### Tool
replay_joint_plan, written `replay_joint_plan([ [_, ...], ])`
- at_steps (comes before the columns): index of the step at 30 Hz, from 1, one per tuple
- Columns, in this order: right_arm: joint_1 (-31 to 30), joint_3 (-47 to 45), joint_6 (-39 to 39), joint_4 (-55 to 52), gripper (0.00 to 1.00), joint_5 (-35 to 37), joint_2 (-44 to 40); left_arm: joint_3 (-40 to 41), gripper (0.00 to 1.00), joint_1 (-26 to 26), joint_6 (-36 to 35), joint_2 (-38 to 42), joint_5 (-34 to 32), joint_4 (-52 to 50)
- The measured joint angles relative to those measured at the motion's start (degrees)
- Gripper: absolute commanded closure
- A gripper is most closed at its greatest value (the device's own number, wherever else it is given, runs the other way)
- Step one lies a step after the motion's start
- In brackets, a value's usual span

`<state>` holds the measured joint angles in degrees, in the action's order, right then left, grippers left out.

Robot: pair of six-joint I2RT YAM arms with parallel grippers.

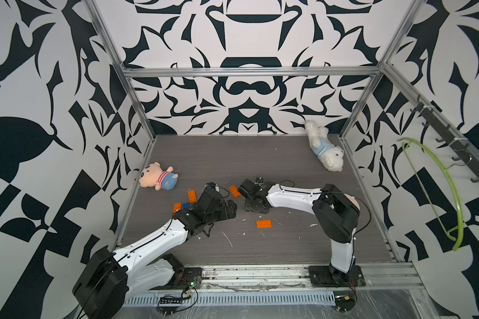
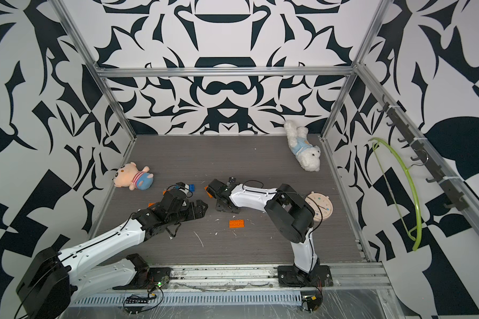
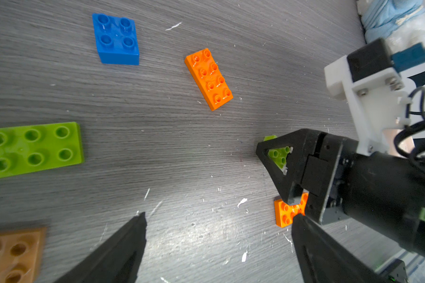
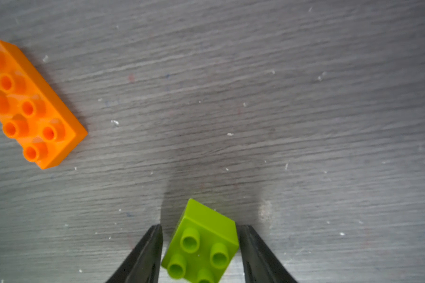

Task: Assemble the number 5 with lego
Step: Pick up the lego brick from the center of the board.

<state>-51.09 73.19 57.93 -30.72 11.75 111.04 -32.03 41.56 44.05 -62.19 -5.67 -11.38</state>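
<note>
Lego bricks [image 1: 192, 196] lie loose on the grey worktop [image 1: 288, 171] in both top views, in the middle and toward the left, around the tips of your two arms. One orange oblong brick [image 1: 263, 223] lies alone nearer the front. Another orange brick [image 1: 234, 191] lies just beside the right end effector [image 1: 242, 190]. A blue square brick [image 2: 191, 187] shows behind the left arm's wrist. The left end effector [image 1: 230, 210] hangs close to the right one. A plush doll [image 1: 156, 176] lies at the left edge and a white plush dog [image 1: 325, 149] in the far right corner, both well apart from the bricks.

In the left wrist view, your left end effector [image 3: 220, 218] is spread wide, with only bare worktop between its fingers [image 3: 123, 250]. The blue square brick, a tilted orange brick [image 3: 209, 78] and a lime green oblong brick [image 3: 32, 149] lie studs up, each apart from the others.

In the right wrist view, your right end effector [image 4: 200, 226] stands narrow around a lime green square brick [image 4: 201, 245]. The brick sits studs up on the worktop, turned askew. The fingers are right at its corners, but you cannot tell whether they press it.
</note>
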Motion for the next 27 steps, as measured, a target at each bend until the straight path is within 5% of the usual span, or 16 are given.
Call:
replay_joint_plan([
  [4,0.0,0.0,-0.5,-0.2,0.49,0.3,0.0,0.0,0.01,0.3,0.0,-0.8,0.3,0.0],
  [11,0.0,0.4,-0.8,-0.8,0.39,0.5,0.0,-1.7,0.01,0.6,0.1,-1.4,0.6,0.2],
  [27,0.3,0.4,0.7,-0.7,0.50,1.2,-1.0,-1.8,0.01,0.9,0.1,-1.6,0.6,0.5],
])
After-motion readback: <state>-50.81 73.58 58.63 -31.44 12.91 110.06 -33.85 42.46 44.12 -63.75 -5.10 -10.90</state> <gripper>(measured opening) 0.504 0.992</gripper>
